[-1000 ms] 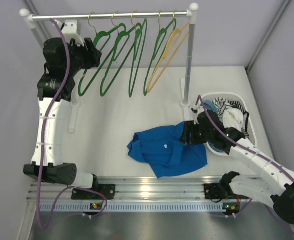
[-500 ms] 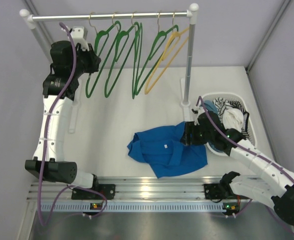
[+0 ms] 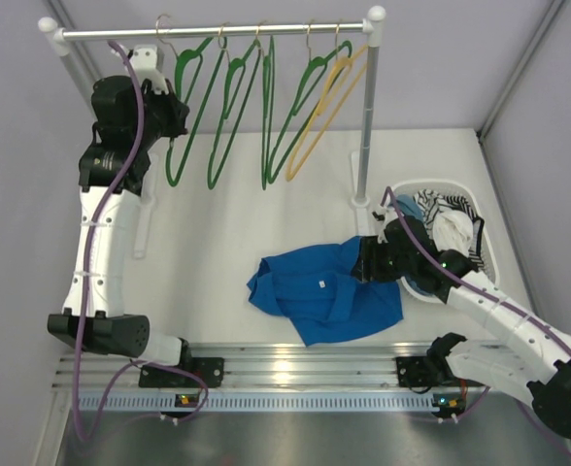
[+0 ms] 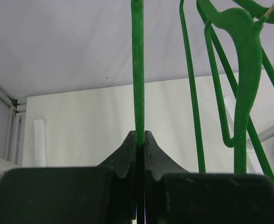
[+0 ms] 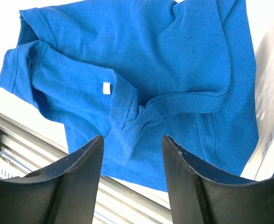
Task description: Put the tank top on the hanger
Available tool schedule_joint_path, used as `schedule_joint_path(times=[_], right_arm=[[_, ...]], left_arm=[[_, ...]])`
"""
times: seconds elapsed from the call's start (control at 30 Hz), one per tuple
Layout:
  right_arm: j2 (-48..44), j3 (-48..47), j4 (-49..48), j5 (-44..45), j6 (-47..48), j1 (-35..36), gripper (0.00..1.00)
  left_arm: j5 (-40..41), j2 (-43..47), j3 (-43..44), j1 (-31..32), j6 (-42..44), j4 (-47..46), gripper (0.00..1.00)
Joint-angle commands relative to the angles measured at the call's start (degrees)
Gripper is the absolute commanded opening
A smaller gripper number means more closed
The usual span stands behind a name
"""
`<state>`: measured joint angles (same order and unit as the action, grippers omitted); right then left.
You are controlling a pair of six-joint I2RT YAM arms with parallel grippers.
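the white tabletop [image 3: 218,252] carries a clothes rail [image 3: 218,31] along its far edge and a white basket [image 3: 492,254] of laundry by its right edge. the tank top [image 3: 315,291] lies crumpled and flat near the near edge, right of the middle, its right side just beside the basket.

on the rail hang several green hangers [image 3: 229,107] and one yellow hanger [image 3: 329,97] at the right end. the hanger [image 4: 137,70] at the left end of the row is tilted – the left end effector [image 4: 140,135] is pinched tight on its thin green bar, fingers nearly meeting around it.

the right end effector [image 5: 131,140] sits over the tank top's right side with its fingers apart at a middling width and nothing gripped between them – whether the tips touch the fabric cannot be told.
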<state>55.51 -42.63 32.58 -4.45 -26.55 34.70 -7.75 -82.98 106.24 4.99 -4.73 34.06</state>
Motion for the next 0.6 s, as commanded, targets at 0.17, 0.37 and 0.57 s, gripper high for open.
schedule_joint_path(times=[0.17,0.37,0.57], right_arm=[[-0.48,-0.43,-2.08,-1.00,1.14,-0.51,0.52],[-0.75,-0.35,-1.73,-1.00,1.58,-0.51,0.52],[-0.66,-0.52,-1.03,-1.00,2.11,-0.51,0.52]], left_arm=[[0.71,4.75,1.53,-0.16,0.16,-3.74,0.00],[1.24,11.60,-7.26,-0.16,0.25,-4.71,0.00],[1.24,19.50,-17.09,-0.16,-0.45,-3.66,0.00]])
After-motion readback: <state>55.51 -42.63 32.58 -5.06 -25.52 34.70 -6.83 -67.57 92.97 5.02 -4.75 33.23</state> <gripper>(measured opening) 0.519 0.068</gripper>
